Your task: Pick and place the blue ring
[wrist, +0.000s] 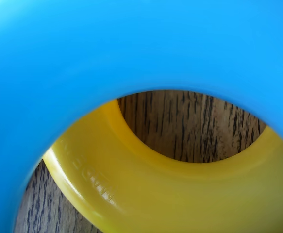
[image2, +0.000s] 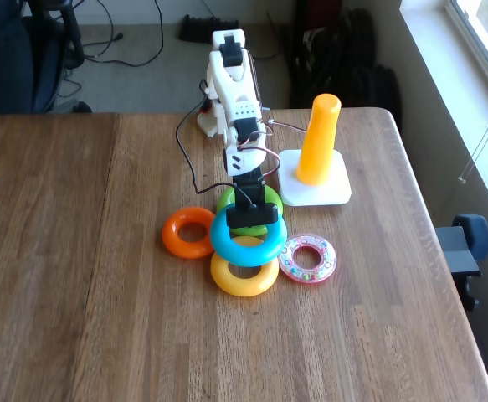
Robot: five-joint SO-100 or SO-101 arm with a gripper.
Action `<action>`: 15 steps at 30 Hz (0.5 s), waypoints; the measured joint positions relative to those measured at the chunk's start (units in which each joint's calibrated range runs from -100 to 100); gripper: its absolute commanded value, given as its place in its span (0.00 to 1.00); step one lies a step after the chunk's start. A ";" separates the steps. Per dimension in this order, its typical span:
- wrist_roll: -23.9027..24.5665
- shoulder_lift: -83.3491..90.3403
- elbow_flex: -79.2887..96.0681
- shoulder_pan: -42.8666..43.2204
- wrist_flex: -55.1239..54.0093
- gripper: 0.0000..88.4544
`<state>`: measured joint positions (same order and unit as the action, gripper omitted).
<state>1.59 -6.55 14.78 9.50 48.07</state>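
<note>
The white arm (image2: 233, 100) reaches down over the wooden table (image2: 76, 251) in the fixed view. Its black gripper (image2: 248, 219) sits on the far side of the blue ring (image2: 264, 245) and its jaws are closed on that part of the ring. The blue ring is over the yellow ring (image2: 244, 276) and covers the yellow ring's far part. I cannot tell if the two rings touch or if the blue one is lifted a little. Behind the gripper a green ring (image2: 227, 199) peeks out, mostly hidden by the black gripper. An orange ring (image2: 189, 232) lies flat just to the left of the blue ring in this view. A pink see-through ring (image2: 308, 259) with little colored beads inside lies just to the right. Farther back on the right stands an orange peg (image2: 320, 138) on a white square base (image2: 334, 191), with no ring on it. In the wrist view the blue ring (wrist: 131, 48) is very close and blurry, curving across the top and down the left side. Through its hole you can see the yellow ring (wrist: 180, 194) below, and the brown table (wrist: 190, 126) shows through the yellow ring's hole.
</note>
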 measured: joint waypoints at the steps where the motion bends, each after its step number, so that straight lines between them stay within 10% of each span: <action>1: 0.00 0.00 0.00 0.00 0.00 0.14; 15: 0.10 2.08 0.27 0.00 1.03 0.03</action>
<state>1.68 -4.48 15.05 9.50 49.11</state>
